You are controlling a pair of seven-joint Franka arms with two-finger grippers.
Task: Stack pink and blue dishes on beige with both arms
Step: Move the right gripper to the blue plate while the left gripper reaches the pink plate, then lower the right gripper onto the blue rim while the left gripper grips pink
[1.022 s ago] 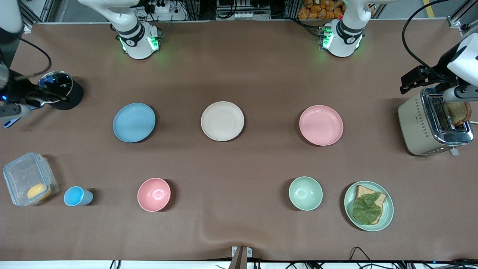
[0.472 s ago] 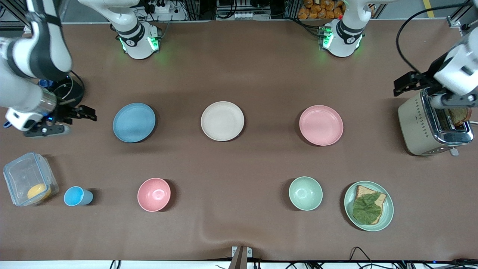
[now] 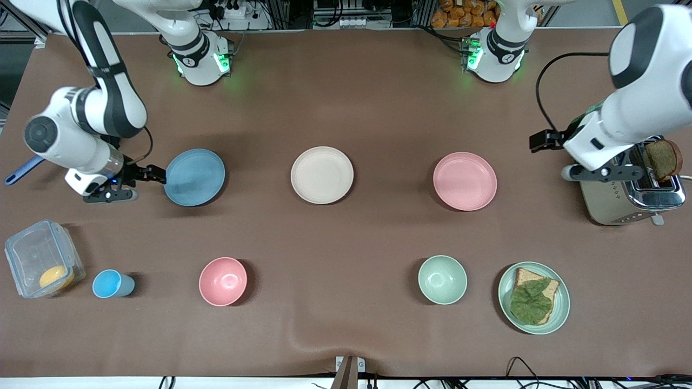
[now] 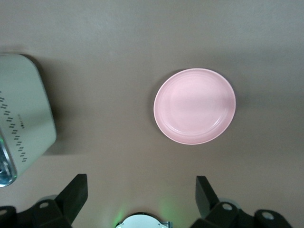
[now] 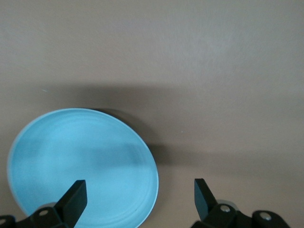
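Both grippers' fingers (image 5: 76, 197) (image 4: 76, 192) spread wide, holding nothing.

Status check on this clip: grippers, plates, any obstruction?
Right gripper open at blue plate edge. Left gripper open, short of pink plate. Beige plate bare; nothing blocking.

A toaster (image 3: 621, 189) with a dark bread slice (image 3: 662, 158) in its slot stands at the left arm's end of the bench (image 3: 346, 97). Nearer the camera lie a green plate (image 3: 562, 313) bearing toast (image 3: 527, 278) and a leaf (image 3: 530, 303), a green bowl (image 3: 442, 279), a pink bowl (image 3: 223, 281), a blue cup (image 3: 111, 284), and a clear box (image 3: 40, 259) holding something yellow (image 3: 55, 276).
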